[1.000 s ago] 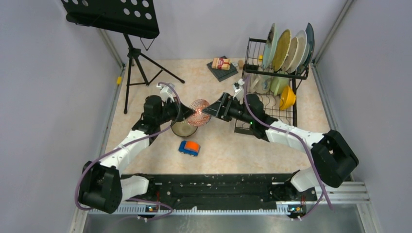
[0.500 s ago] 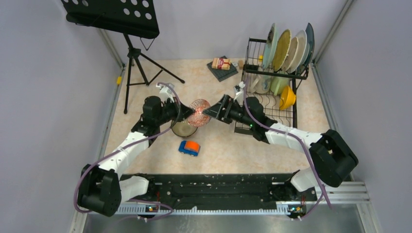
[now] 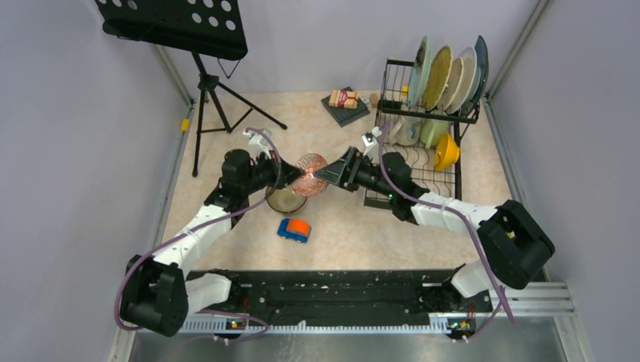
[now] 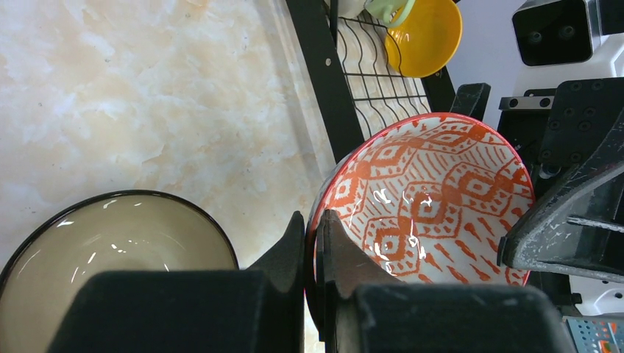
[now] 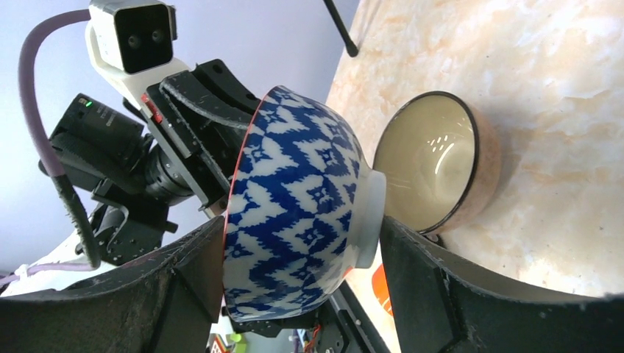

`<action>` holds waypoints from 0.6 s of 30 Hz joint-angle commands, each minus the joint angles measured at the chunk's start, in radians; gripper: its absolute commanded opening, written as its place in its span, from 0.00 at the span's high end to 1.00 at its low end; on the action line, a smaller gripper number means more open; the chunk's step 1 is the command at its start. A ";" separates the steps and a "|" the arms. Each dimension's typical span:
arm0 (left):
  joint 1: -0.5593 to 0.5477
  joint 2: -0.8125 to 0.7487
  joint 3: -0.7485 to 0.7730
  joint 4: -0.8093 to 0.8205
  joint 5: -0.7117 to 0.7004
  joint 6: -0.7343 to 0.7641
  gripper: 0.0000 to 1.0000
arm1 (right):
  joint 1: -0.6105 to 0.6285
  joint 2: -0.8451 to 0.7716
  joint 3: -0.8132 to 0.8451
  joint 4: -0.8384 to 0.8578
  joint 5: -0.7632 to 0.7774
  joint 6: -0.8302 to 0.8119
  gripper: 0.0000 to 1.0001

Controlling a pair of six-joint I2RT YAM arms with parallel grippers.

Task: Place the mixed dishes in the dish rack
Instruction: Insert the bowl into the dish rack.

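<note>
The patterned bowl [image 4: 434,198] is pinched at its rim by the left fingers [image 4: 288,250]. The right fingers [image 5: 419,272] are spread wide around it, contact unclear. Both arms are stretched inward above the tabletop [image 3: 347,226].

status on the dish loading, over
Left claw shut on rim of orange-and-blue patterned bowl. Right claw wide around it, grip unclear. Beige dark-rimmed bowl sits just below.

Black perforated music stand [image 3: 175,24] on its tripod at the table's [image 3: 355,226] far left corner; small packet [image 3: 343,99] on a dark mat [image 3: 351,115] by the far edge; blue-and-orange toy car [image 3: 293,229] towards the near edge
</note>
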 commanded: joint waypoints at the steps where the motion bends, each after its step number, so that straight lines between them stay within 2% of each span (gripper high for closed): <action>1: 0.003 -0.039 0.000 0.103 0.019 -0.019 1.00 | 0.005 0.004 -0.012 0.116 -0.036 0.034 0.27; 5: 0.003 -0.041 -0.001 0.098 0.011 -0.016 1.00 | 0.005 -0.010 -0.015 0.119 -0.036 0.033 0.31; 12: 0.003 -0.042 -0.001 0.101 0.007 -0.021 1.00 | 0.005 -0.033 -0.008 0.103 -0.048 0.023 0.24; 17: 0.003 -0.039 -0.004 0.090 0.000 -0.015 1.00 | 0.005 -0.027 -0.005 0.135 -0.069 0.032 0.24; 18: 0.003 -0.040 -0.004 0.087 -0.003 -0.014 1.00 | 0.005 -0.028 -0.007 0.138 -0.070 0.033 0.27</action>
